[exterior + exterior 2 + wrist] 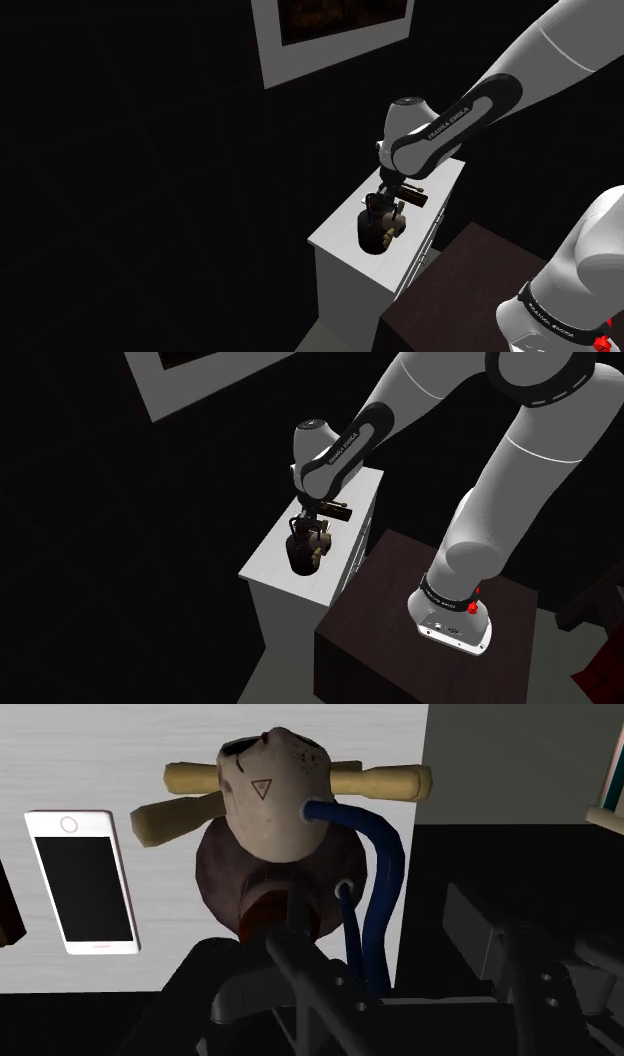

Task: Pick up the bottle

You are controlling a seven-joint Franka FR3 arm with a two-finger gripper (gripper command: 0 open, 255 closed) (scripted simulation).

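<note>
One round brown bottle [268, 829] with pale skull-like top, tan horns and blue tubes stands upright on white cabinet tabletop [338, 240]. White smartphone with black screen [82, 879] lies flat just beside it. Black pincer [387, 203] directly over bottle top; open or closed: cannot tell.

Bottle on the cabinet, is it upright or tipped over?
Upright: the round dark-brown bottle sits base-down on the white cabinet, its neck pointing up.

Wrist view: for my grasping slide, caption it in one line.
Brown bottle with a pale skull-like top on a white cabinet, white phone lying beside it.
</note>
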